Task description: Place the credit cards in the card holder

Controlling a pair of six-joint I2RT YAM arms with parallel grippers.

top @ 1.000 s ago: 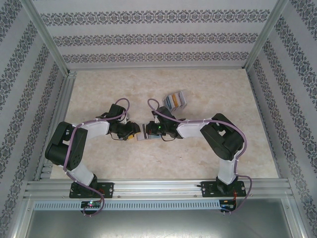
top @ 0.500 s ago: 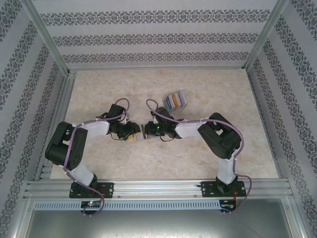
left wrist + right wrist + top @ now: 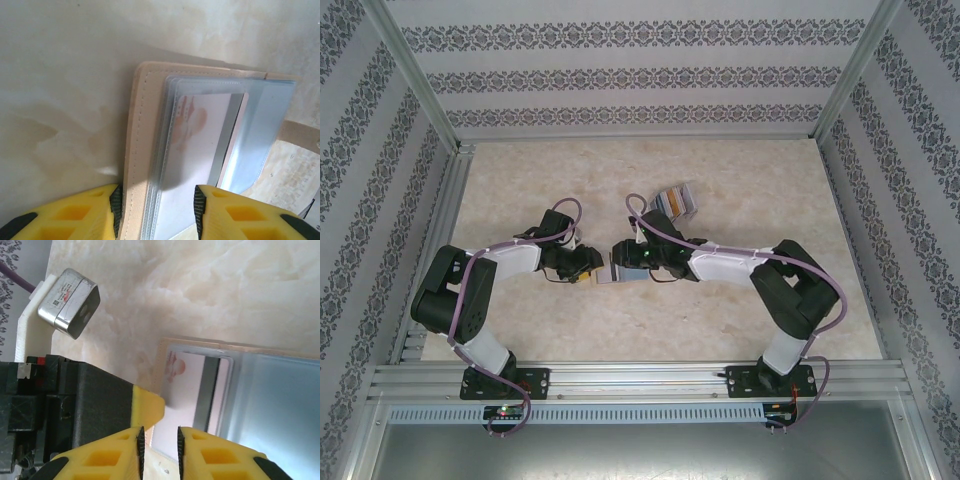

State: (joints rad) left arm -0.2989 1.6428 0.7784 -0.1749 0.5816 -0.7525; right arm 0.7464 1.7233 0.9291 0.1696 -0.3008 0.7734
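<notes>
The card holder (image 3: pixel 604 270) lies open mid-table, tan border (image 3: pixel 135 140) and clear sleeves facing up. A pale card with a grey stripe (image 3: pixel 202 135) sits inside a sleeve (image 3: pixel 187 390). My left gripper (image 3: pixel 157 200) is half open over the holder's near end, one pad against the tan edge and the other over the sleeves. One of its yellow fingertips (image 3: pixel 148 405) rests on that edge. My right gripper (image 3: pixel 158 440) hovers beside it over the holder (image 3: pixel 270 405), pads a narrow gap apart with nothing between them. The remaining credit cards (image 3: pixel 675 203) lie fanned behind the right arm.
Both grippers (image 3: pixel 586 268) (image 3: pixel 619 262) almost touch above the holder. The left wrist's silver camera box (image 3: pixel 70 302) is close to my right fingers. The holder's snap tab (image 3: pixel 300 132) sticks out on the far side. Metal frame posts and patterned walls enclose the marble table (image 3: pixel 520 180).
The right arm's elbow has swung out to the right and stretched lower, while its gripper stayed near the holder. The left arm and the holder have not moved.
</notes>
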